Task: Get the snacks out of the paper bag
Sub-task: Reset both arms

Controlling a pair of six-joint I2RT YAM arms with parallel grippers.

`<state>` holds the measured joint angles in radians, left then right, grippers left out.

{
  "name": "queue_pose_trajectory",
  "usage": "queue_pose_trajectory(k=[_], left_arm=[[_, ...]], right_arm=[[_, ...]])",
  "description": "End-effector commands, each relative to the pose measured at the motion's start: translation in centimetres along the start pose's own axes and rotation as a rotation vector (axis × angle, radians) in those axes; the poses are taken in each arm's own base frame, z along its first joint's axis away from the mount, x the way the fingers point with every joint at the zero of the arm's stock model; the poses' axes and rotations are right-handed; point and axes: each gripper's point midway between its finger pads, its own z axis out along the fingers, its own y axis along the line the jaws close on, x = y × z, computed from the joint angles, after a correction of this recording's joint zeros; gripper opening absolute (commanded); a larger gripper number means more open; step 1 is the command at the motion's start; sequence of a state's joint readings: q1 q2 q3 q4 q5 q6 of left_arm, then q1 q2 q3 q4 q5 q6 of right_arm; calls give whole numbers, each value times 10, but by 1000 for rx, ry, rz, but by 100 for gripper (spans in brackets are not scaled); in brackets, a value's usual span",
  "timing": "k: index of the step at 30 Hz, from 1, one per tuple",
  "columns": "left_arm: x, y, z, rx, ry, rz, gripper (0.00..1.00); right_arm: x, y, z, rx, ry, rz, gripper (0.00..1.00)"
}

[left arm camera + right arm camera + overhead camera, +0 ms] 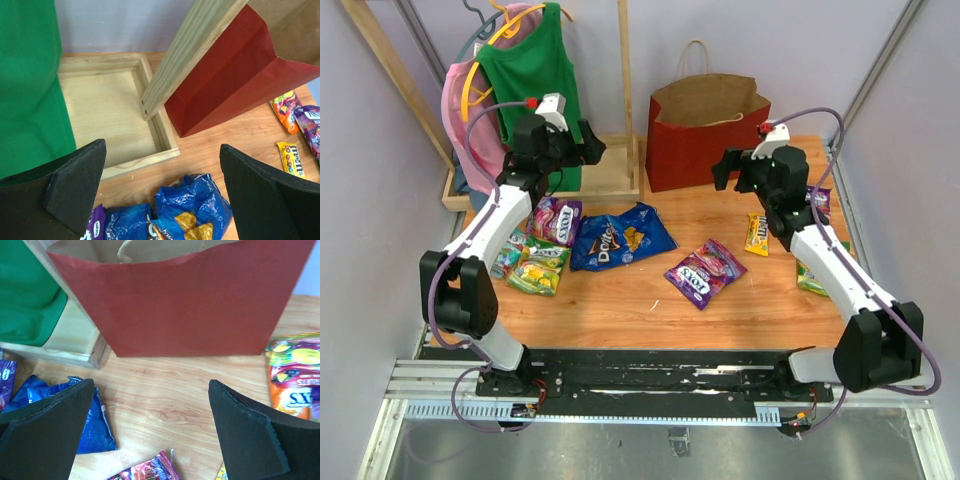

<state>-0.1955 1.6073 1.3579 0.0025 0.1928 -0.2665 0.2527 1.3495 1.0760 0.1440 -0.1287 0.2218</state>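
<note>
Looking at the paper bag [705, 135]: upright at the back of the desk [650, 310], mouth open, just beside the wooden rack [610, 175]. Counting snacks already out in front of it: blue Doritos bag [620, 238] mid-desk, purple candy bag [705, 272] nearer, yellow bar [757, 233] off to the right, a cluster of purple and green-yellow packets [542, 250] on the left. Cannot tell whether anything is left inside; only brown lining showing at the mouth.

Finding the left hand [582, 145] spread wide and holding nothing, hovering by the rack base, close to the green garment [535, 80]. Finding the right hand [730, 168] just as wide, also empty, raised in front of the bag's red face.

Judging the next reach to be down into the bag, probably from the right. Plenty to go wrong there:
- Snagging a finger on the rim or the cord handle [692, 55] and tipping or dragging such a light bag.
- Shoving it against the rack.
- Pinching the paper lining instead of a packet.
- Sweeping the yellow bar, or the packet under the right arm [810, 278], toward the desk edge on the way back.
</note>
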Motion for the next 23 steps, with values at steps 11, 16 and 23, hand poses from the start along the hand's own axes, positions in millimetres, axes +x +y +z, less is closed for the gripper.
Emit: queue_pose_trajectory(k=[11, 16, 23], left_arm=[[-23, 10, -6, -59, -66, 46, 100], [-24, 6, -10, -46, -73, 45, 100], [-31, 3, -17, -43, -90, 55, 100]], right_arm=[[-17, -14, -17, 91, -111, -30, 98], [-14, -14, -16, 88, -102, -26, 98], [-12, -16, -15, 98, -94, -39, 98]])
